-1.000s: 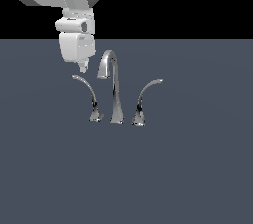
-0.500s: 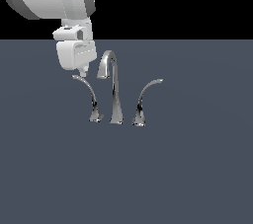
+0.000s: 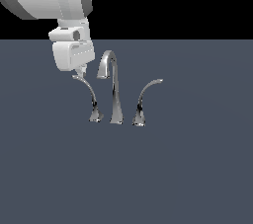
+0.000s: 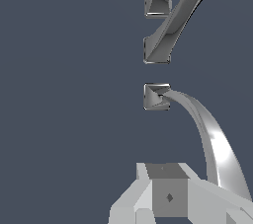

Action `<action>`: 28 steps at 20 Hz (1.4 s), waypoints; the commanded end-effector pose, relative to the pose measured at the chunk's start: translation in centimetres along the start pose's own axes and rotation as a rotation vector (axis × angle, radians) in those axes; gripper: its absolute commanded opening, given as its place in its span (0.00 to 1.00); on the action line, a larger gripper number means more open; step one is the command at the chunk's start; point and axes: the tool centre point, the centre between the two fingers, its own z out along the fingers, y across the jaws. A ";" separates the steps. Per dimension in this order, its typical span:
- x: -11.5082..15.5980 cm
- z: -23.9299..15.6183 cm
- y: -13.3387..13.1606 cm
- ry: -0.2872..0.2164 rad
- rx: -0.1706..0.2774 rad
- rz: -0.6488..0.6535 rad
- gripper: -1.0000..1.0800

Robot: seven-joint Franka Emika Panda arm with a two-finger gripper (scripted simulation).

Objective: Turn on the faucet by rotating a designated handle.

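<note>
End effector (image 3: 80, 71) hovers at handle (image 3: 87, 91) tip, jaw state unclear; spout (image 3: 112, 86) stands beside.

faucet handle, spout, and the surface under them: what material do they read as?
Handle: polished chrome-like metal, with bright mirror streaks along the curve; the wrist view shows the same.
Spout: the same shiny chrome look, with sharp light and dark reflections.
Surface: flat matte slate-blue with no texture or highlights; material can't be told.
</note>
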 end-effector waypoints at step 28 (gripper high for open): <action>0.3 0.0 6.9 0.001 0.003 0.003 0.00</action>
